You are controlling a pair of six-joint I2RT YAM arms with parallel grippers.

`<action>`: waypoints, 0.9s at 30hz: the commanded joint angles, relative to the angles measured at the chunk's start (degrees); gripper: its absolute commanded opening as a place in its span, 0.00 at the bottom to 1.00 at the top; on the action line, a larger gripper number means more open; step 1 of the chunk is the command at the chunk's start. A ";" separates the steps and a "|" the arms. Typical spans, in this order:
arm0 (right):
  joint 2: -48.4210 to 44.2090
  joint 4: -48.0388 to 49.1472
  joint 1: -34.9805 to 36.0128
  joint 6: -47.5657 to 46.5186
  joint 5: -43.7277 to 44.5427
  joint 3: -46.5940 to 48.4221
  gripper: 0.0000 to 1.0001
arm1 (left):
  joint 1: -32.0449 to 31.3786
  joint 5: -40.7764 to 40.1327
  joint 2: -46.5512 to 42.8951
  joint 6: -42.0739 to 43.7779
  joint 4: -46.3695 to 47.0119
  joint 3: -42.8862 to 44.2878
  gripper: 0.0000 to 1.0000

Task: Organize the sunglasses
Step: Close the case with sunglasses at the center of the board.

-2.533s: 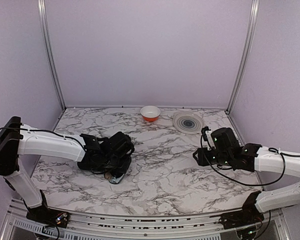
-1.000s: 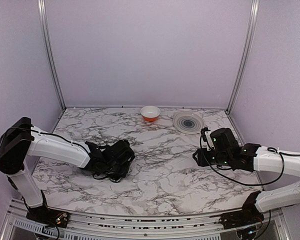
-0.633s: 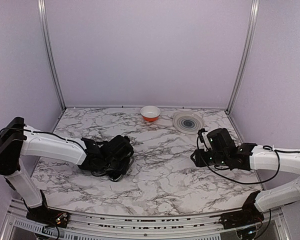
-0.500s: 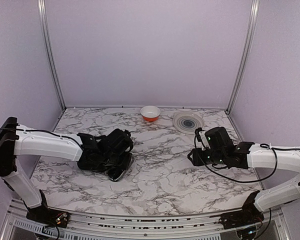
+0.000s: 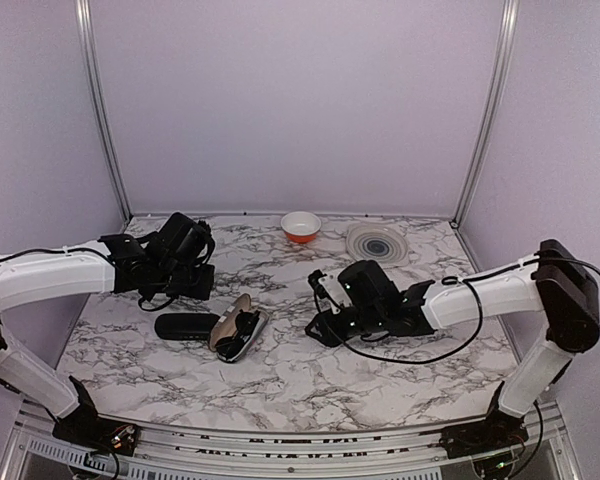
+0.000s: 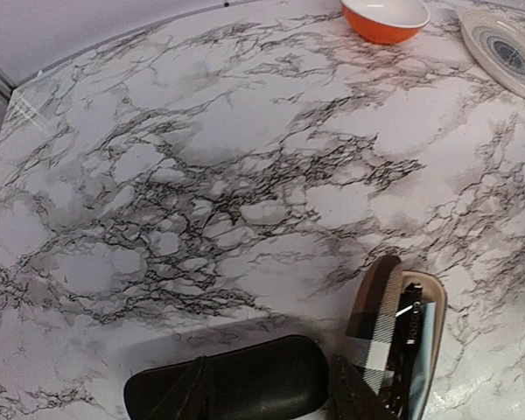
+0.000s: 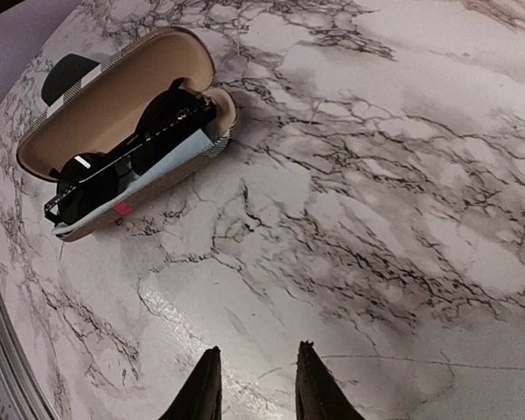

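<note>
Sunglasses [image 7: 144, 136] lie folded inside the open plaid case [image 7: 114, 92], which sits on the worktop [image 5: 380, 385] left of centre, lid up. Your right claw [image 7: 255, 385] hangs low over bare marble just to the right of that case. It isn't touching case or glasses, and its fingers [image 7: 201, 394] stand a little apart w/ nothing between them, so it's released. In the right wrist view the case is up and to the left of the fingertips, near but apart. Your left claw [image 6: 274, 395] is also released, jaws spread and empty. It's raised above the glossy black case [image 5: 185, 326], which lies flat just left of the plaid one. The sunglasses show at the lower right of the left wrist view, off to the side of the claw. Vs half a sec ago, the left arm has lifted and pulled back toward the far left, uncovering both cases. The right arm has reached in from the right side to mid-worktop. The orange bowl [image 5: 300, 226] and striped plate [image 5: 376, 244] are unchanged at the back edge.
</note>
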 commanded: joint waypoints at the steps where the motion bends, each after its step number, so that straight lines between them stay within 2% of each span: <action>1: 8.47 1.70 3.17 -1.38 -3.70 7.63 0.26 | 4.15 3.02 1.15 3.77 -2.39 -2.96 0.44; 15: 24.28 1.42 6.34 -1.61 -7.94 20.69 0.05 | 4.98 13.48 8.58 5.27 0.90 -3.59 0.39; 21: 27.77 3.09 6.47 -1.07 -9.66 22.47 0.01 | 4.27 16.82 9.81 4.88 2.15 -4.22 0.38; 27: 29.05 4.31 6.46 -0.58 -9.84 23.12 0.00 | 0.97 18.19 11.91 4.46 2.77 -2.89 0.38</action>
